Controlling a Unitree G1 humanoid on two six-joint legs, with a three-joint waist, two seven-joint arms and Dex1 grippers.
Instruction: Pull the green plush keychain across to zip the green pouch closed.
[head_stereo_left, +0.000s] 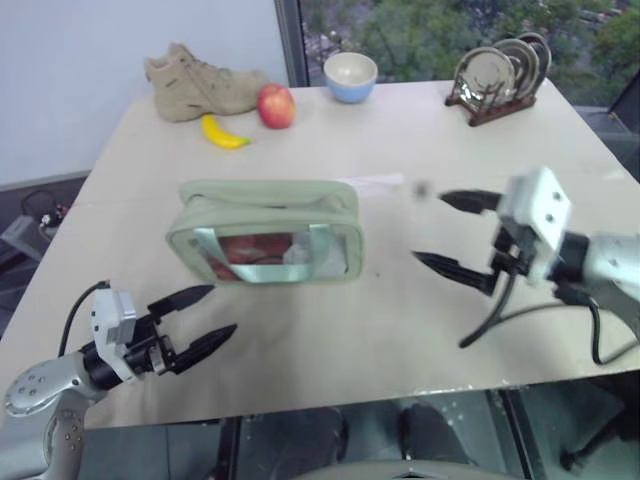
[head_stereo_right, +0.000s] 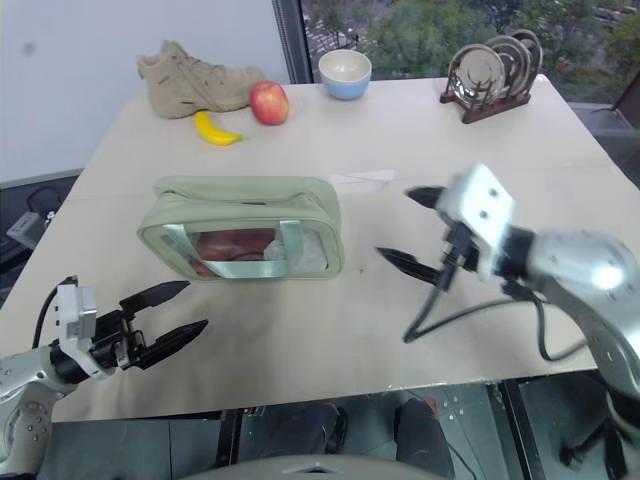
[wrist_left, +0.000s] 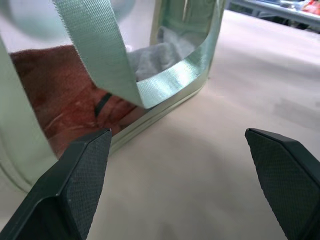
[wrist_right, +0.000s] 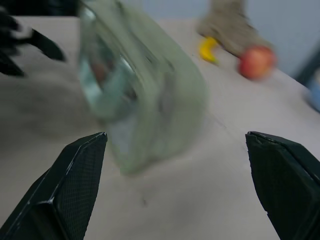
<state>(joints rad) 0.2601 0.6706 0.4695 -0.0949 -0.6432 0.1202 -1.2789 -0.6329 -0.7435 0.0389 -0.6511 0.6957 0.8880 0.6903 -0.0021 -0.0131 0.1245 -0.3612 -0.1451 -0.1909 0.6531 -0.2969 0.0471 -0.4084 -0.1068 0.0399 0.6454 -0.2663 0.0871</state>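
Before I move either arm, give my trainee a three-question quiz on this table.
1. True or false: the left gripper is shut on the pale sage-green fabric pouch with clear plastic sides.
2. Which lies nearest the red apple? A the yellow banana; B the wooden rack of metal plates; C the right gripper.
3. Fill in: the blue-and-cream bowl stands at the table's ____ edge.

Key: 1 false, both grippers hang open and apart from the pouch; 2 A; 3 far.

The green pouch (head_stereo_left: 265, 232) lies mid-table (head_stereo_left: 400, 130), banana (head_stereo_left: 224, 133) behind it.
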